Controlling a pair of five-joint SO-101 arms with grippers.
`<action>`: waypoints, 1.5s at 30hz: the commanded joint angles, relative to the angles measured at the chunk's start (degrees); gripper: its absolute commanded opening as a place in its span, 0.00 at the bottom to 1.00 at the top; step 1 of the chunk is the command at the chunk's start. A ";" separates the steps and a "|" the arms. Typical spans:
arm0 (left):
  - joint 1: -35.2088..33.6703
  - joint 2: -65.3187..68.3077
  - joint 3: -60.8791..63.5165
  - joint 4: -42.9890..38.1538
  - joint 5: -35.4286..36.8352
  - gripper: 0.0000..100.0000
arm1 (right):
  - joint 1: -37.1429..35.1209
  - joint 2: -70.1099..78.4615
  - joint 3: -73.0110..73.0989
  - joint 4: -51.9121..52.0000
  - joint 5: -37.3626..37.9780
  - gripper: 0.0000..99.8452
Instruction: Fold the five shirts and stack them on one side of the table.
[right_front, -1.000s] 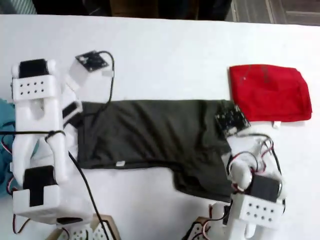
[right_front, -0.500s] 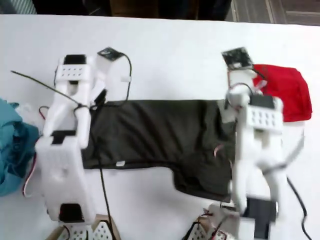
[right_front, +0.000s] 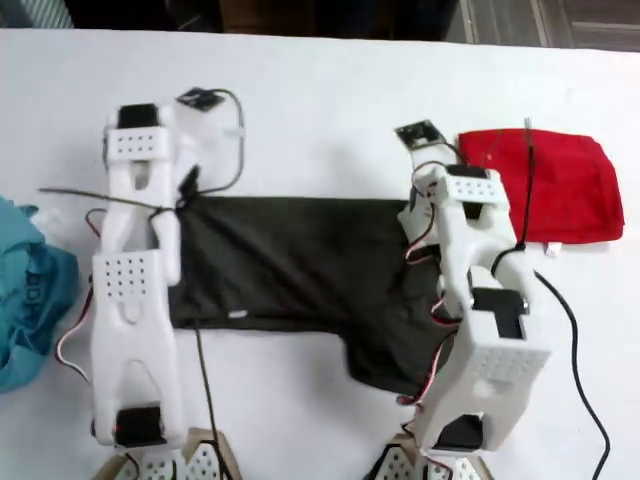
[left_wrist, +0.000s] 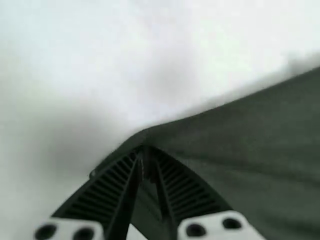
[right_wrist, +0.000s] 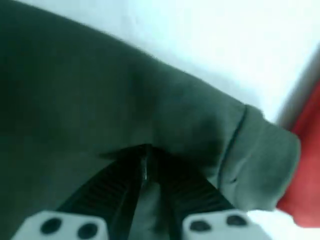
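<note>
fingers (left_wrist: 117, 176) of left gripper (left_wrist: 143, 153) and right gripper (right_wrist: 145, 153) pinch the dark shirt (right_front: 300, 260); limp, light cloth, best held by corners.

Three shirts on one white desk (right_front: 330, 90): one dark green shirt (right_front: 300, 260) pinched by two tools, the left tool (left_wrist: 145, 155) and right tool (right_wrist: 146, 152); one red shirt (right_front: 560, 185) beside the right tool; one teal shirt (right_front: 30, 290) beyond the left tool.

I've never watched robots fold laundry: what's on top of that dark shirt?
The left arm and right arm lean over the dark shirt; the left gripper pinches a corner, the right gripper cloth near the red shirt. Cloth beneath them is hidden.
</note>
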 joint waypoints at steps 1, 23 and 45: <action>-4.48 1.85 -4.62 1.32 0.26 0.02 | 1.98 3.56 -5.89 0.84 -0.26 0.02; 1.41 -36.84 23.87 1.93 -1.49 0.02 | -0.31 -33.27 3.69 14.73 0.26 0.02; 2.37 -68.75 113.80 -40.70 -3.69 0.03 | -25.63 -59.74 55.82 7.96 19.96 0.02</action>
